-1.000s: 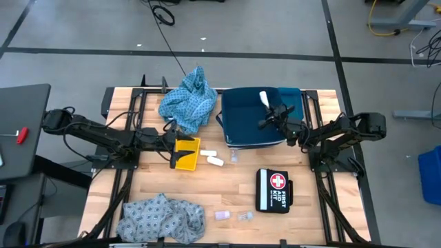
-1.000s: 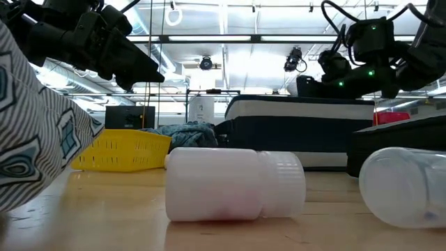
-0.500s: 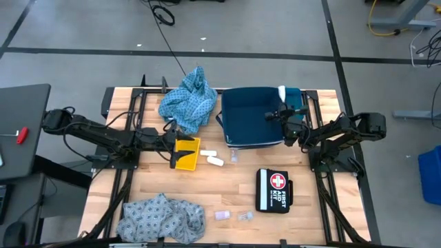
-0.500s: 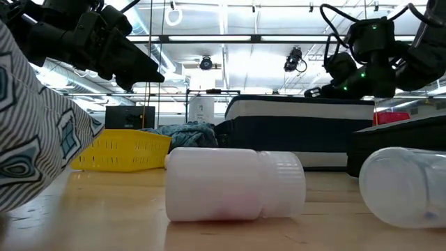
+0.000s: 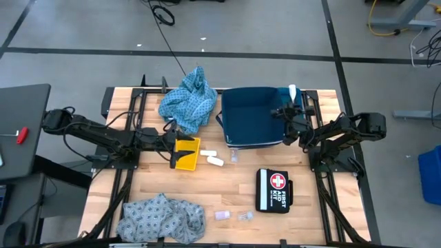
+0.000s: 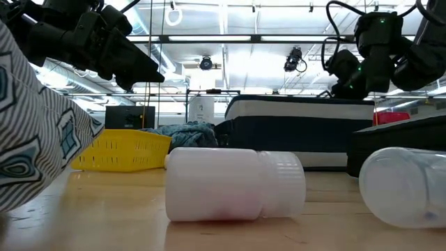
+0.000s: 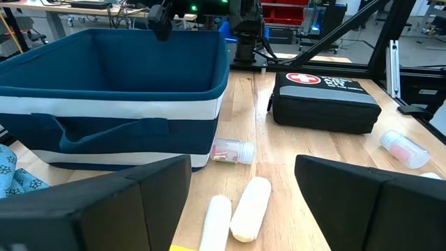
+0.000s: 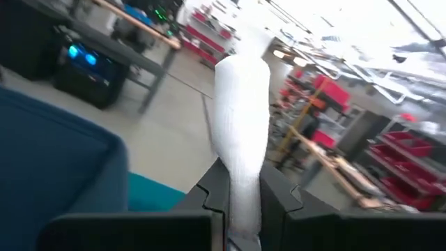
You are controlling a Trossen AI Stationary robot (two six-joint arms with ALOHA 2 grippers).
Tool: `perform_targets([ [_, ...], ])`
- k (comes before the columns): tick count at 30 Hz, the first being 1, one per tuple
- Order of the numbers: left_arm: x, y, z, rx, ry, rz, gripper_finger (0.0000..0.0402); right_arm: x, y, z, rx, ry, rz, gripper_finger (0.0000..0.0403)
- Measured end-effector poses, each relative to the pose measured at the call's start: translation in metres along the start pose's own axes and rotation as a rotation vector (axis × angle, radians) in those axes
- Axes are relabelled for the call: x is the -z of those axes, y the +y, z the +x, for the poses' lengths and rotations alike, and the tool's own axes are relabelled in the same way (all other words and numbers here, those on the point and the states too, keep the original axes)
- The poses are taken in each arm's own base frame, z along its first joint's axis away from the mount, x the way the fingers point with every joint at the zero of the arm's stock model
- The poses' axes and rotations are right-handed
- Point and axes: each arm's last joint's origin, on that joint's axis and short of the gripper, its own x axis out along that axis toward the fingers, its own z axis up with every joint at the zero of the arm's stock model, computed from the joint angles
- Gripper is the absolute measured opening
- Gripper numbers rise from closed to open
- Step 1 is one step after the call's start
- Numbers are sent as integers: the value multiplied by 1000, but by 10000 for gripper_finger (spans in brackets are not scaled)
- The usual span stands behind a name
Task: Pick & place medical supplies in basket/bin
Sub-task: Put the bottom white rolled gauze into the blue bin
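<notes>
Right gripper (image 5: 287, 109) is closed on a white roll (image 5: 292, 91), holding it about level over the far right corner of the navy fabric bin (image 5: 251, 117). Left gripper (image 5: 170, 140) waits with fingers spread above the yellow basket (image 5: 186, 153). Two white rolls (image 5: 212, 158) lie just beside that basket. One blue patterned cloth (image 5: 189, 100) lies left of the bin, another blue patterned cloth (image 5: 162, 218) at the table's near edge. First aid kit (image 5: 273, 190) rests near the right arm.
</notes>
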Motion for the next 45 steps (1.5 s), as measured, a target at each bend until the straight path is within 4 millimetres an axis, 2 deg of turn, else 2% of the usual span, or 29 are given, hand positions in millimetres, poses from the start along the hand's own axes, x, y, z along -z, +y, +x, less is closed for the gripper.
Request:
perform_targets([
  [5,0,0,0,3,1,0,260,1,-1,0,31,28,-68,38],
  [19,0,0,0,4,1,-3,260,-10,-15,8,59,16,-33,38],
  [38,0,-1,0,19,1,-11,260,0,-22,43,184,101,-136,38],
  [45,0,-1,0,19,1,-9,260,-5,-27,47,183,56,-80,38],
])
